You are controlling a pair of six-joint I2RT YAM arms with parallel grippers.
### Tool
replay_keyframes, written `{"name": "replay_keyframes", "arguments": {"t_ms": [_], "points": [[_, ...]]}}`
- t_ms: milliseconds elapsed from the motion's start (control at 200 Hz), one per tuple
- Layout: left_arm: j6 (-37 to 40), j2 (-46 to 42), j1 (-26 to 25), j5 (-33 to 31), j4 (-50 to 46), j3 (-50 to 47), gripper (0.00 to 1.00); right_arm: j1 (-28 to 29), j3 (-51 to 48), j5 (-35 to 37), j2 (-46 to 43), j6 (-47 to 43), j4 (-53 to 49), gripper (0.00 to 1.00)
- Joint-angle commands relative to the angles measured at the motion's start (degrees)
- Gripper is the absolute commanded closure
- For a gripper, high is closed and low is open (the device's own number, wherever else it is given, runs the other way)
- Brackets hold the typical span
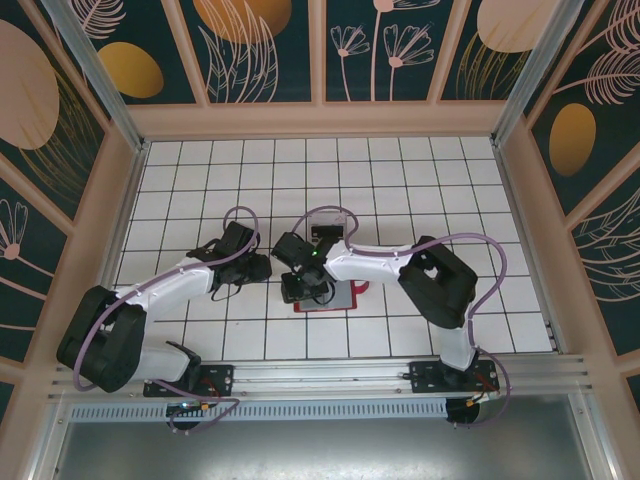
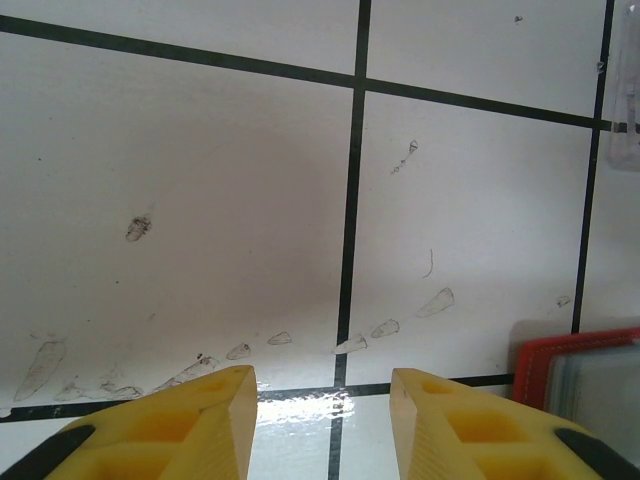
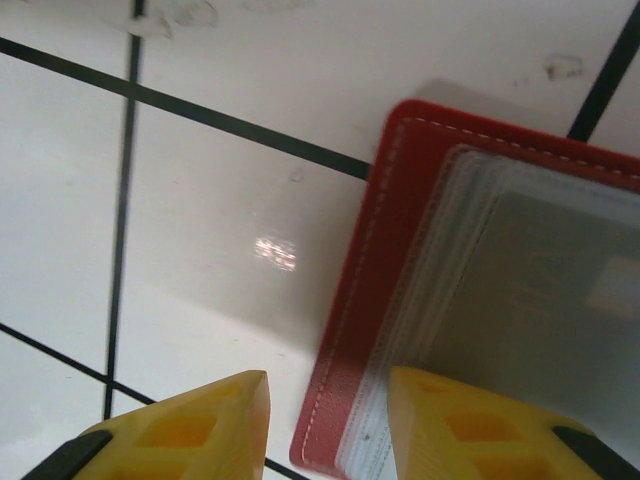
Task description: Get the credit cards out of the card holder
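The red card holder (image 1: 343, 298) lies open and flat on the white tiles, partly under my right arm. In the right wrist view its stitched red border (image 3: 375, 290) frames pale layered pockets, and a greyish credit card (image 3: 540, 290) shows inside them. My right gripper (image 3: 328, 378) is open just above the holder's left edge, one finger over bare tile and the other over the pockets. My left gripper (image 2: 322, 375) is open over bare tile, nothing between its fingers. A corner of the card holder (image 2: 580, 372) lies to its right. From above, the left gripper (image 1: 255, 268) sits left of the right gripper (image 1: 305, 288).
A clear plastic piece (image 2: 626, 95) juts in at the right edge of the left wrist view. Wooden walls (image 1: 320, 120) enclose the tiled floor (image 1: 400, 180). Both arms crowd the centre, their wrists close together.
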Motion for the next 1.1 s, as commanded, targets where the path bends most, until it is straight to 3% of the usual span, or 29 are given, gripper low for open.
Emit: {"name": "replay_keyframes", "arguments": {"t_ms": [0,1096], "points": [[0.01,-0.96,0.3,0.99,0.29,-0.38,0.59,-0.41,-1.67,-0.2,0.24,1.44,0.77,0.61],[0.45,2.18,0.32,3.5,0.01,2.65,0.59,-3.49,-8.29,3.96,-8.87,0.93,-2.69,0.56]]}}
